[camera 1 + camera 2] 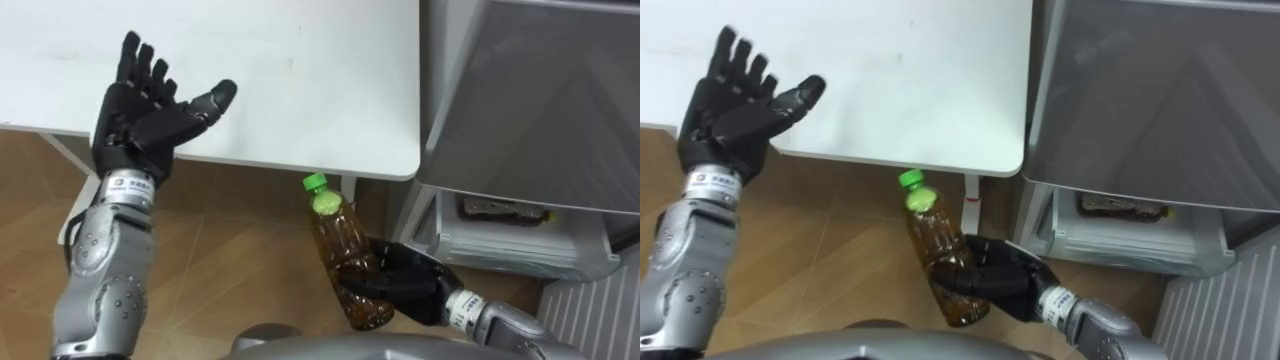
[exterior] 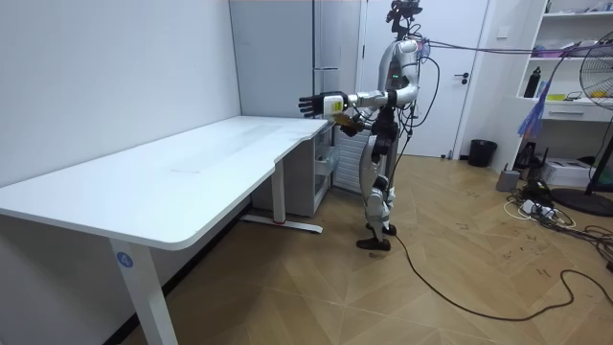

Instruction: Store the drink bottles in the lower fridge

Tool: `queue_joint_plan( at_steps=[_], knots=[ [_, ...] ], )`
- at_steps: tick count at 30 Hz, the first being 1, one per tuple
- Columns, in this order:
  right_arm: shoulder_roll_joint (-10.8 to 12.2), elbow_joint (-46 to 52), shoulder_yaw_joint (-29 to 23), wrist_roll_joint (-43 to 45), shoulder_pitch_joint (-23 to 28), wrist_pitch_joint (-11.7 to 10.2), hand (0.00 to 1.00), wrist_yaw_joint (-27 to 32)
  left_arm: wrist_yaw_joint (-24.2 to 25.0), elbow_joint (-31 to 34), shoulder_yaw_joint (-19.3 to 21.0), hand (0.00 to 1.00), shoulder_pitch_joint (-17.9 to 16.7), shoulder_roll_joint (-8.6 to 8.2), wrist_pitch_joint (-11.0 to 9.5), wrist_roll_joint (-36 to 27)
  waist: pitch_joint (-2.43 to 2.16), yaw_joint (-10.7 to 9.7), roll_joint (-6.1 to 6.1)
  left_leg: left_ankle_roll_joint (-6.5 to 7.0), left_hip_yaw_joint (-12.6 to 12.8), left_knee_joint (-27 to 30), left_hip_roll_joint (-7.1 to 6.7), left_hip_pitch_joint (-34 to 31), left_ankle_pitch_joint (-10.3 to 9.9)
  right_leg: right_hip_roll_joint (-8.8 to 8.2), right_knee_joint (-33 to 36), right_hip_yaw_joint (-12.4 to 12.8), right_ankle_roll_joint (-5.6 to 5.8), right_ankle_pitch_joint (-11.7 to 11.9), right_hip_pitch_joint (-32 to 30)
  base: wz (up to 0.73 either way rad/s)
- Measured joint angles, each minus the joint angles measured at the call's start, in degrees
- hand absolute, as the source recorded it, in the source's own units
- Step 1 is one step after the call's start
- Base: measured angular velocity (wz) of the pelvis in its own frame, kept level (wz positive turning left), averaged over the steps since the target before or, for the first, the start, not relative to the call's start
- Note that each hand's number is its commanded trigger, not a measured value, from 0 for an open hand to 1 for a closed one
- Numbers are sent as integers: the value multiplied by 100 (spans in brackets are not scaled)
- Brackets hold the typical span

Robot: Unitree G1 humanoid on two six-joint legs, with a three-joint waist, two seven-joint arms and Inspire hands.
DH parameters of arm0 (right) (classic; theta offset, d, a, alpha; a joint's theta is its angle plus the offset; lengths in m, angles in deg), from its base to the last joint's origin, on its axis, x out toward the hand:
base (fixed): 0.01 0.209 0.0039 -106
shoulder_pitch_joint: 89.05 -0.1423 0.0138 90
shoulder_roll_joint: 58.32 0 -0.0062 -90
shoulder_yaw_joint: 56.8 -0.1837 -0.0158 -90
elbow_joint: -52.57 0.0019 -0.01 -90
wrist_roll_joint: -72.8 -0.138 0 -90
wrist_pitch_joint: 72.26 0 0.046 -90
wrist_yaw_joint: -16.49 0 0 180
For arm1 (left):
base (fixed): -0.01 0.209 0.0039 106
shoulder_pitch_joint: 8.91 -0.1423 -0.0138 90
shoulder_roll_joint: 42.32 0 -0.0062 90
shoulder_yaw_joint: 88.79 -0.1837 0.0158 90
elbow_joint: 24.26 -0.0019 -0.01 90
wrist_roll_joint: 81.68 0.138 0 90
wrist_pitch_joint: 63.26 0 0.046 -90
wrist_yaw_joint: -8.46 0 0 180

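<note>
A clear bottle of amber drink (image 1: 350, 258) with a green cap is held low in front of me, tilted with the cap up, over the wooden floor. My right hand (image 1: 405, 285) is curled around its lower half; the same bottle (image 1: 944, 262) and right hand (image 1: 1000, 280) show in the right eye view. My left hand (image 1: 150, 110) is raised open, fingers spread, above the white table's front edge, holding nothing; it appears as the left hand (image 1: 735, 100) too. The grey fridge (image 1: 520, 110) stands at my right, its lower compartment (image 1: 505, 225) open with a dark drink bottle lying inside.
The white table (image 1: 300, 90) ends just left of the fridge, its rounded corner near the bottle. In the room view I stand at the table's far end (image 2: 287, 134) beside the fridge (image 2: 330, 96). A bin (image 2: 482, 152), fan and shelves stand at the room view's right.
</note>
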Motion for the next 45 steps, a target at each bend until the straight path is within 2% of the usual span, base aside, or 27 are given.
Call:
queue_joint_plan(
  at_steps=[4, 8, 11, 18, 22, 25, 30, 34, 39, 42, 45],
  knots=[
    [28, 0, -13, -8, 15, 1, 100, 189, -526, -450, 213, 0, -166, 5, 2, 6, -20, 223, -7, -12, -1, -21, -4, 37, 8, 1, -82, -59, 0, 0, 57, 0],
    [47, 10, 0, -9, 49, 60, 100, 362, -948, -1055, 401, 0, -237, 5, 5, 188, -39, 309, 32, -18, -17, -18, -5, 38, 13, -4, -87, -141, -1, 0, 79, 2],
    [25, 10, 42, -83, 53, 129, 100, 481, -1140, -1377, 376, 0, -364, 5, 13, 167, -42, 375, 20, -18, -30, -22, -7, 35, 13, -4, -90, -154, -1, 0, 90, 0],
    [25, 12, 337, -175, 47, 131, 100, 729, -1674, -2175, 289, 0, -426, -3, 71, -122, -33, 425, -40, -24, -45, -35, -7, 45, 14, 8, -110, -141, -1, 0, 125, 1],
    [47, 13, 381, -759, 47, 134, 100, 952, -1798, -2797, 209, 0, -460, -3, 50, -99, -32, 407, -35, -21, -35, -30, -8, 3, 13, 0, -85, -140, -2, 0, 59, -3],
    [29, 17, 385, -1107, 46, 134, 100, 1069, -1798, -3126, -35, 0, -578, -8, 62, -98, -32, 404, -33, -20, -36, -38, -15, -3, 12, 10, -88, -146, -1, 0, 65, 0],
    [-13, 34, 422, -1475, 14, 133, 100, 1273, -1767, -3651, -350, 0, -683, -7, 205, -33, -32, 386, -38, -22, -35, -54, -13, 4, 14, 22, -94, -155, -2, 0, 67, -1],
    [-21, 11, 448, -1470, -22, 133, 100, 1303, -1512, -4237, -476, 0, -724, -6, 309, 377, -23, 368, -56, -30, -4, -103, -11, 26, 21, 31, -99, -138, -2, 0, 62, -3],
    [-19, 9, 459, -1385, -19, 190, 100, 1300, -1012, -4806, -678, 0, -818, -8, 481, 936, 2, 199, -128, -30, -8, -115, -16, 11, 21, 34, -107, -141, -2, 0, 86, 1],
    [-44, 9, 500, -1381, -19, 207, 100, 1292, -766, -5061, -901, 0, -815, -9, 553, 1352, 1, 134, -163, -29, -9, -113, -15, 6, 20, 35, -100, -145, -2, 0, 82, 0],
    [-37, 8, 500, -1416, -20, 245, 100, 1288, -473, -5356, -1269, 0, -770, -8, 756, 2172, -2, -36, -153, -26, -10, -110, -19, -9, 19, 38, -107, -140, 2, 3, 82, 0]
  ],
)
